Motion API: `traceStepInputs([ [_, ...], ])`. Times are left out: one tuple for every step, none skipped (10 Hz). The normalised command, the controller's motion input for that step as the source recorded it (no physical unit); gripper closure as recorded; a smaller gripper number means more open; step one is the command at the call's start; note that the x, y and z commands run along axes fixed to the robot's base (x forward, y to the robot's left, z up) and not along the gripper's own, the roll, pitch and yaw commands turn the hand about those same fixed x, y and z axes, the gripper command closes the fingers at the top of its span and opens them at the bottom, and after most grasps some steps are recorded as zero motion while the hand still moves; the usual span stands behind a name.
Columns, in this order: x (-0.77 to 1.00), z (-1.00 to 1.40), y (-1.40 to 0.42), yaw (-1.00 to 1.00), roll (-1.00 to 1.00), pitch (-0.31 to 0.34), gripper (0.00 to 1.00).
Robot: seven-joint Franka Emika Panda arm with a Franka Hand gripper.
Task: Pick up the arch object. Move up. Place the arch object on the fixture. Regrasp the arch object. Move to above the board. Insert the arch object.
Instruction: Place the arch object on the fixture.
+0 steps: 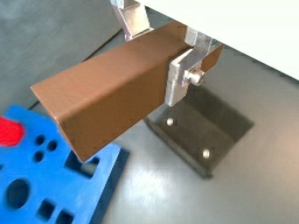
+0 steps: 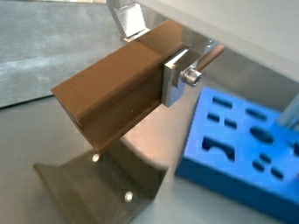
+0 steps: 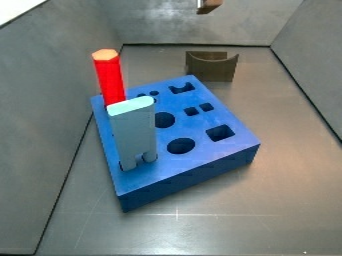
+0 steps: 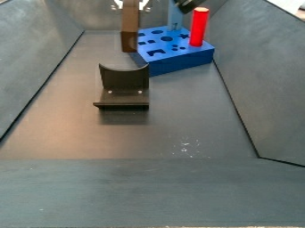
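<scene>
My gripper (image 1: 158, 52) is shut on the arch object (image 1: 105, 96), a long brown wooden bar, with a silver finger on each side; both wrist views show this grip (image 2: 152, 52). The bar (image 2: 111, 92) hangs in the air, touching nothing. In a side view the gripper (image 4: 128, 7) holds the bar (image 4: 127, 36) high, beyond the fixture (image 4: 121, 85) and left of the blue board (image 4: 179, 49). The fixture (image 1: 205, 131) and the board (image 1: 47, 188) lie below the bar. In a side view only the bar's lower end (image 3: 207, 5) shows, above the fixture (image 3: 211, 64).
A red cylinder (image 3: 106, 75) and a pale blue upright block (image 3: 134, 130) stand in the board (image 3: 201, 150). Grey walls enclose the floor on all sides (image 4: 36, 80).
</scene>
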Motion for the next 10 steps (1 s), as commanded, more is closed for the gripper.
traceStepInputs([
  [0.32, 0.02, 0.05, -0.15, -1.00, 0.100, 1.00],
  [0.23, 0.00, 0.04, -0.15, -0.93, 0.095, 1.00],
  [0.18, 0.00, 0.04, -0.14, -0.81, 0.083, 1.00],
  [0.07, 0.00, 0.05, -0.13, -0.57, 0.050, 1.00],
  [0.05, 0.00, 0.04, -0.12, -0.39, 0.017, 1.00],
  [0.05, 0.00, 0.02, -0.10, -0.22, 0.001, 1.00],
  [0.12, -1.00, 0.13, -0.04, -1.00, 0.184, 1.00],
  [0.13, -1.00, 0.14, -0.06, -1.00, 0.190, 1.00],
  [0.14, -1.00, 0.14, -0.08, -1.00, 0.213, 1.00],
  [0.16, -1.00, 0.14, -0.12, -0.82, 0.211, 1.00],
])
